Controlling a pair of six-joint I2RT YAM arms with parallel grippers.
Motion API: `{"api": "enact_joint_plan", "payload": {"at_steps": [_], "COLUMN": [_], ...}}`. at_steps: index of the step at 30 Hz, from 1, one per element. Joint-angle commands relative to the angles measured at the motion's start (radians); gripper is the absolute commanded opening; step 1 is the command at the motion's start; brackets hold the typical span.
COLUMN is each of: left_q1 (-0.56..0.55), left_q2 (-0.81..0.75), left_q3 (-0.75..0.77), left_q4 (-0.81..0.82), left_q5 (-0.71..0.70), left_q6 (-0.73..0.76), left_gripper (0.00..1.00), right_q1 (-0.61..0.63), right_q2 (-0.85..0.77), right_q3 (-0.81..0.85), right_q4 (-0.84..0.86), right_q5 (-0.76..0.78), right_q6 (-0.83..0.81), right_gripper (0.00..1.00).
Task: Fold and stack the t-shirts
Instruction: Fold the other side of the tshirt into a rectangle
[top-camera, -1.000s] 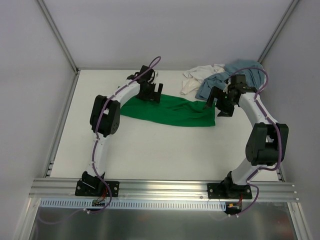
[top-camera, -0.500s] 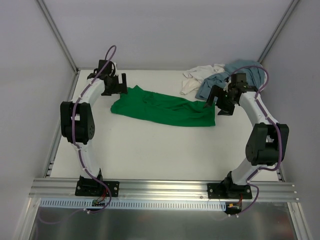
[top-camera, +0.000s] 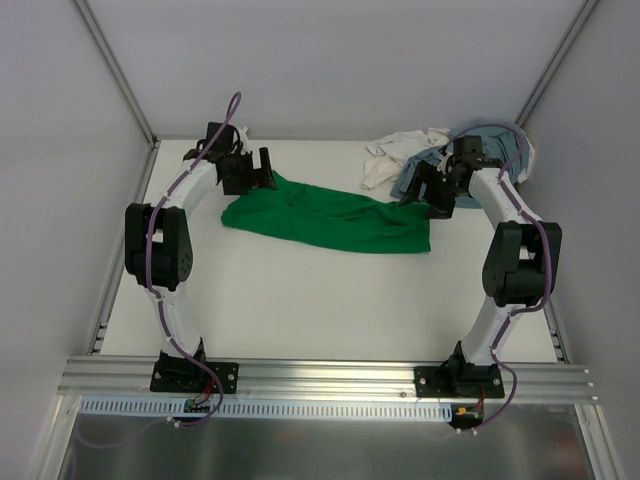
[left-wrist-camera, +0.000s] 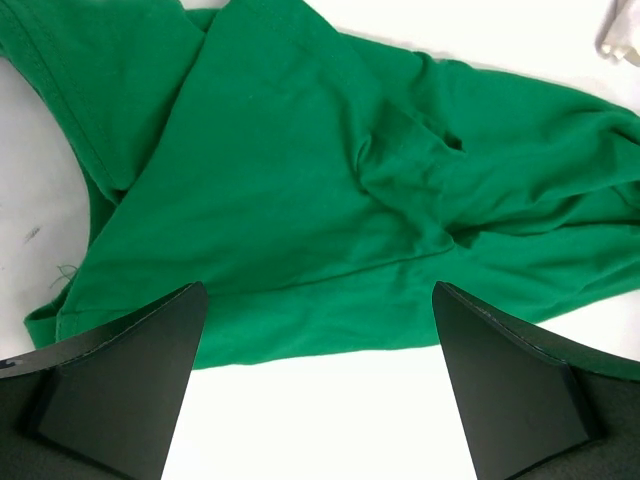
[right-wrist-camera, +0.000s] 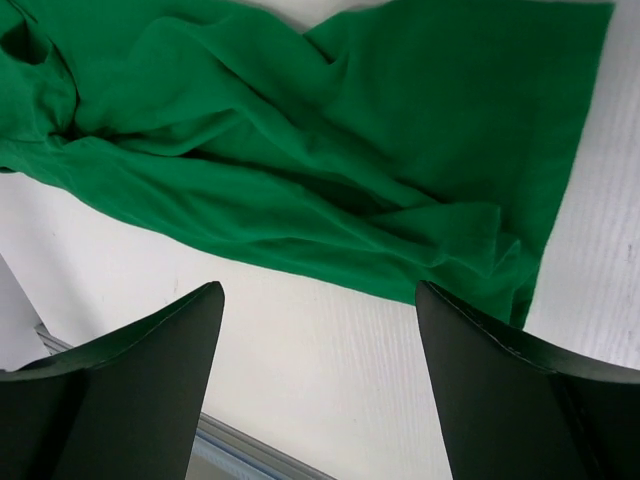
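Green tee (top-camera: 330, 218) now dragged out leftward, lies crumpled across worktop (top-camera: 330, 300). L jaws spread wide, empty, back over its left end. R jaws also apart, empty, backed off right end twd blue tee (top-camera: 412, 181) / white tee (top-camera: 395, 152). Needs flattening before 1st fold.

A white table (top-camera: 300, 300) between pale walls (top-camera: 330, 60), aluminium rail (top-camera: 330, 373) along its near edge.

We see a plain bright green t-shirt (top-camera: 330, 215) on the white table (top-camera: 300, 300). Toward two o'clock lie a plain white t-shirt (top-camera: 395, 153) and a dusty grey-blue t-shirt (top-camera: 520, 152). The left arm (top-camera: 195, 185) and right arm (top-camera: 497, 197) are white with black joints and purple cables (top-camera: 222, 115)
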Motion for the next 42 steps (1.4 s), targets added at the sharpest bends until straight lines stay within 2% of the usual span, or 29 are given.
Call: {"api": "enact_joint_plan", "payload": {"at_steps": [1,12,29,31,32,34,35,36,39,42], "left_q1": [0.008,0.014,0.016,0.017,0.016,0.016,0.016,0.017,0.017,0.016], "left_q2": [-0.076,-0.090,-0.109,-0.107,-0.107,-0.109,-0.110,-0.109,-0.110,-0.107], "left_q3": [-0.022,-0.034,-0.032,-0.023,-0.020,-0.020,-0.020,-0.019,-0.017,-0.014], "left_q4": [0.017,0.022,0.005,-0.004,-0.007,-0.010,-0.012,-0.014,-0.018,-0.024], "left_q5": [0.044,0.046,0.026,0.021,0.021,0.015,0.016,0.016,0.015,0.016], "left_q6": [-0.006,-0.008,0.006,0.007,0.009,0.012,0.014,0.014,0.017,0.015], "left_gripper": [0.99,0.99,0.99,0.99,0.99,0.99,0.99,0.99,0.99,0.99], "right_q1": [0.019,-0.007,-0.012,-0.012,-0.012,-0.013,-0.013,-0.015,-0.016,-0.019], "right_q2": [-0.012,-0.040,0.077,0.094,0.099,0.112,0.120,0.128,0.131,0.125], "right_q3": [0.019,-0.031,-0.027,-0.011,-0.007,0.001,0.004,0.006,0.010,0.016], "right_q4": [-0.024,-0.052,-0.016,-0.016,-0.016,-0.018,-0.018,-0.019,-0.018,-0.033], "right_q5": [-0.032,0.058,0.047,0.044,0.043,0.044,0.044,0.046,0.054,0.090], "right_q6": [0.009,-0.017,-0.014,-0.011,-0.009,-0.009,-0.008,-0.006,-0.005,-0.012], "right_gripper": [0.82,0.84,0.84,0.78,0.64,0.44,0.25,0.18,0.03,0.00]}}
